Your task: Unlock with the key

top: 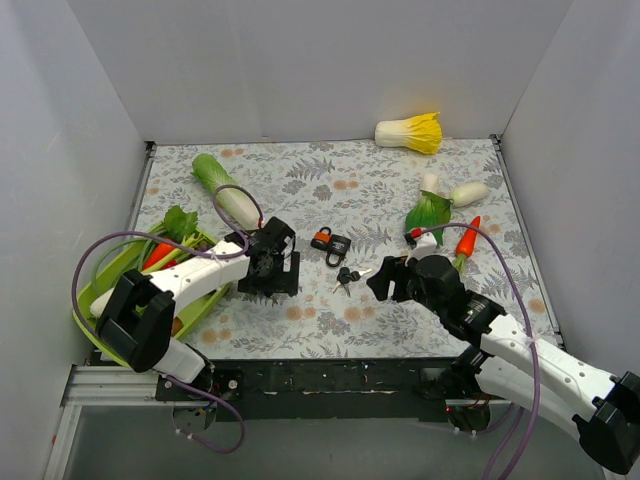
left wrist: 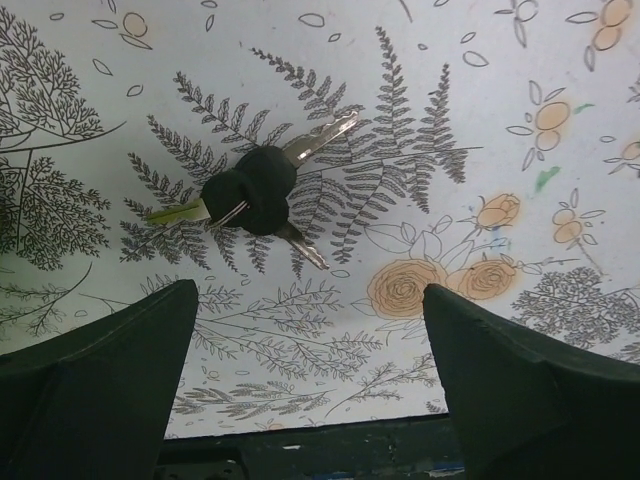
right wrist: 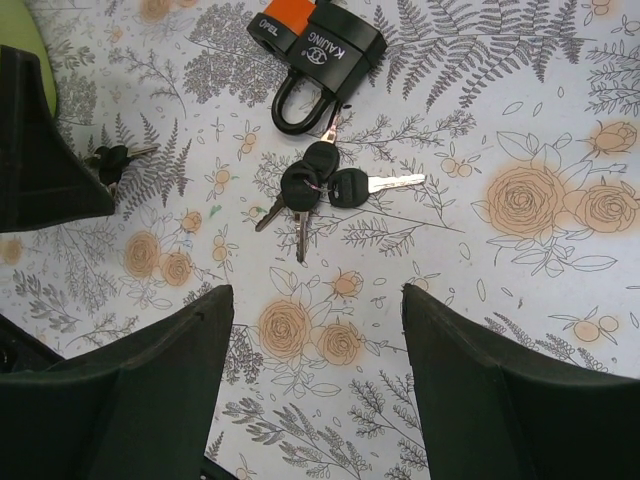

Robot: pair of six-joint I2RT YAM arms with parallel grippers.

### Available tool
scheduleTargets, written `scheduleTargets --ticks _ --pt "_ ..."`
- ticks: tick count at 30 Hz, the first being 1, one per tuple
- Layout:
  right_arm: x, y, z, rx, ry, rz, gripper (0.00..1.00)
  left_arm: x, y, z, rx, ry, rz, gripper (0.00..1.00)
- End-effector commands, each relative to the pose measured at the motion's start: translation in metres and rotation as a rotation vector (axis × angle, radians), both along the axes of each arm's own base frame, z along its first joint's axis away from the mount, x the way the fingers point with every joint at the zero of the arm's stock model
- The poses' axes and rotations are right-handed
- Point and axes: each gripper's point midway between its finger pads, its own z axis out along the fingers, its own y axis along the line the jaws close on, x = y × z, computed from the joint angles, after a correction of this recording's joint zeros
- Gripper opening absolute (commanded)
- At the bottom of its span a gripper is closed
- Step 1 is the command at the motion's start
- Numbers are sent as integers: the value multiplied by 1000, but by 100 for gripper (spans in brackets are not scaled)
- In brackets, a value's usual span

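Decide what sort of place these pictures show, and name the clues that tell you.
Probably a robot test cell, not a home: plain white walls box in a floral-print tablecloth; two white robot arms are mounted at its edge; a black-and-orange metal padlock and yellow toy cabbage look like props.

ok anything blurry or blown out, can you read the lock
right wrist view: sharp, white lettering on the black-and-orange padlock readable; left wrist view: black-headed metal keys crisp, one blade glinting; top external view: even light, soft shadows, padlock too small to read
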Motion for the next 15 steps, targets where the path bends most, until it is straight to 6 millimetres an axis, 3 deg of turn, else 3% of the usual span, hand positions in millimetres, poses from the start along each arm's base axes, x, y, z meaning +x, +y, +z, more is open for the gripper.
scheduleTargets --ticks 1,5,11,15 --pt "5 0 18 38 -55 -12 75 -4 11 -16 55 54 41 94" --pt "3 -4 19 45 -65 -27 75 10 22 -21 137 16 44 86" --pt "2 -8 16 45 -62 -36 75 26 20 -31 142 25 21 80" --pt "2 -10 14 34 -61 -48 75 24 8 -41 98 61 -4 67"
